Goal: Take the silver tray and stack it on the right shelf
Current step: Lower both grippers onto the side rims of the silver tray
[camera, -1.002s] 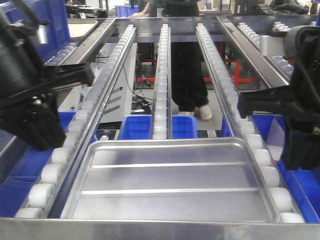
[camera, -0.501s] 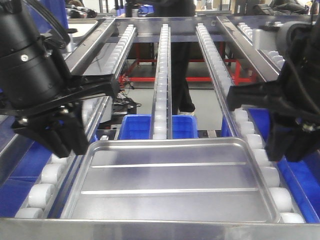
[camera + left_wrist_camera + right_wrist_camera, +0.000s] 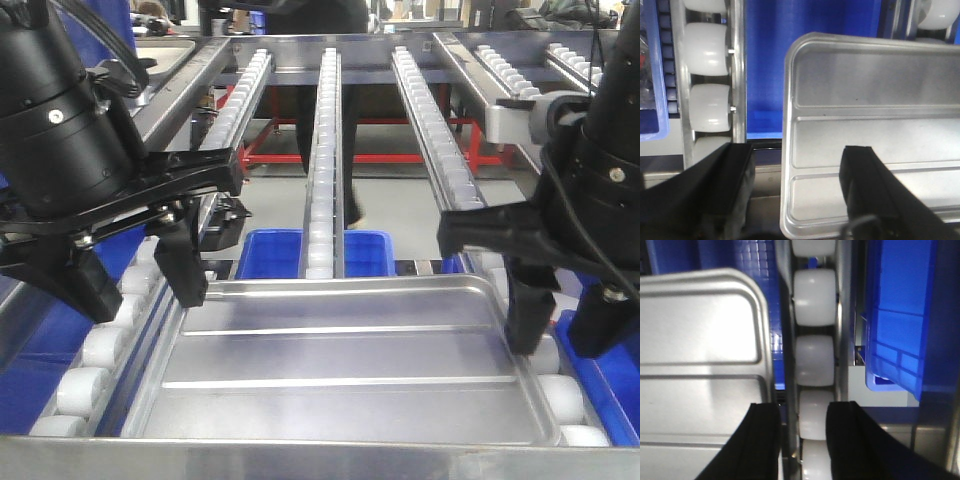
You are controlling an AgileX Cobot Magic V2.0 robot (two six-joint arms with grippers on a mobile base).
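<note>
Currently the silver tray [image 3: 350,360] lies flat in the middle of the conveyor, at its 6 o'clock end beside the front bar [image 3: 300,462]. Left hand [image 3: 138,292] spread, straddling the tray's 9 o'clock rim, one finger over the base, one outside. Right hand [image 3: 562,328] spread at 3 o'clock, white rollers [image 3: 814,360] between its fingers [image 3: 760,445].

The floor [image 3: 400,205] is plain grey and looks smooth. Low down in the middle, one blue plastic bin shows on both sides of the middle roller rail. A bigger blue crate [image 3: 900,325] with moulded ribs on its wall is at the right side. Farther back, a red metal frame [image 3: 390,157] stands near the floor. A person [image 3: 300,12] in dark clothes stands at the far end. The light is even and bright, without hard shadows.
</note>
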